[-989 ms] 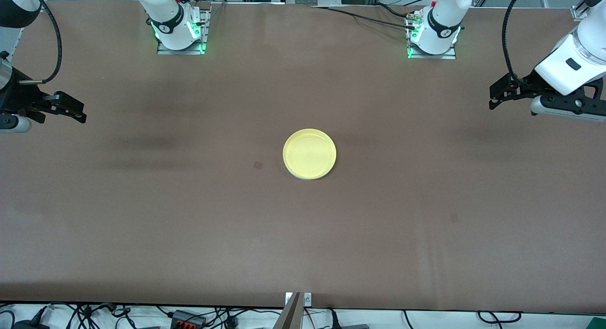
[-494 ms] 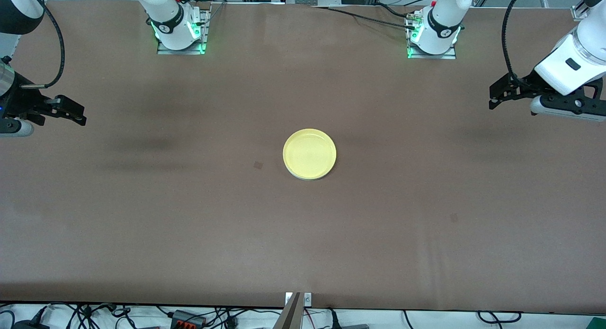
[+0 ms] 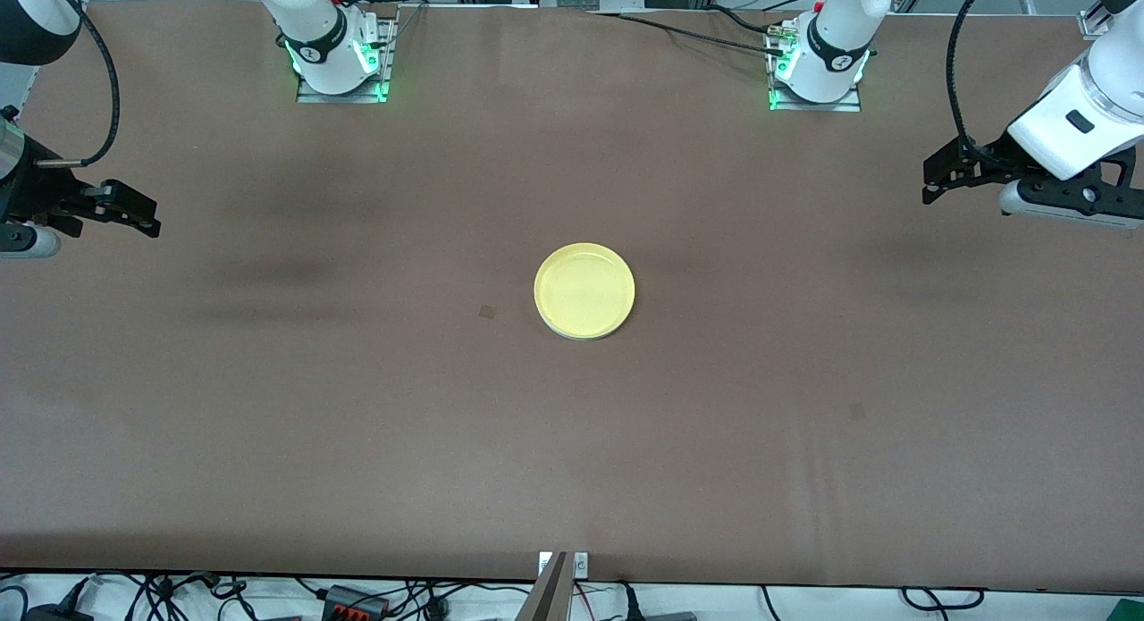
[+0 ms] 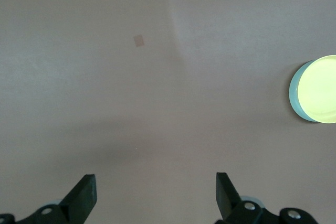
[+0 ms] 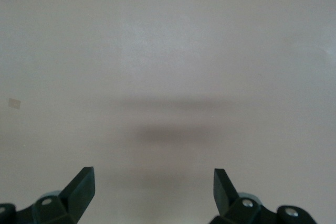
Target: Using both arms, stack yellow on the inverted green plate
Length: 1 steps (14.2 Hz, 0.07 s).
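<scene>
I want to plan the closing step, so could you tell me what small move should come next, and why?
Probably none beyond parking: the yellow plate already sits on the green plate, whose edge shows beneath it at mid-table. The left gripper and right gripper hang open and empty over their ends of the table.

The left claw hangs spread wide and empty over the left arm's end of the surface, while the right claw, likewise spread and empty, hangs over the right arm's end.

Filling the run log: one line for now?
yellow: on green plate | left tool: open, waiting | right tool: open, waiting
</scene>
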Motion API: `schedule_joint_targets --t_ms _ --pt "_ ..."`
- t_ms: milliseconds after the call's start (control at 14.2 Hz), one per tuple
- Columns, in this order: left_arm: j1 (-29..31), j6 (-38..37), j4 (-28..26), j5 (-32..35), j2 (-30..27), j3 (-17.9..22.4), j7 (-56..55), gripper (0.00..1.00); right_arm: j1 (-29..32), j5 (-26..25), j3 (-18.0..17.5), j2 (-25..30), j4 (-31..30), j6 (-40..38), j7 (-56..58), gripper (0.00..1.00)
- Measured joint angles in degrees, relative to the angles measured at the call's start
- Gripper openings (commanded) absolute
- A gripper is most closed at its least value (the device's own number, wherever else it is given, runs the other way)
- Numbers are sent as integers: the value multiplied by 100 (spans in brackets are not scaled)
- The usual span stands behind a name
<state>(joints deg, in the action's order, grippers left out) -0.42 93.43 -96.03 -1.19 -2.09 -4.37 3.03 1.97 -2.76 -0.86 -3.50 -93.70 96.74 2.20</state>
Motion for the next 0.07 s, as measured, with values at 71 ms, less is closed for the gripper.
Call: schedule_joint_targets --t_ms 71 --pt "0 -1 1 0 0 0 0 100 3 0 0 0 0 1 1 100"
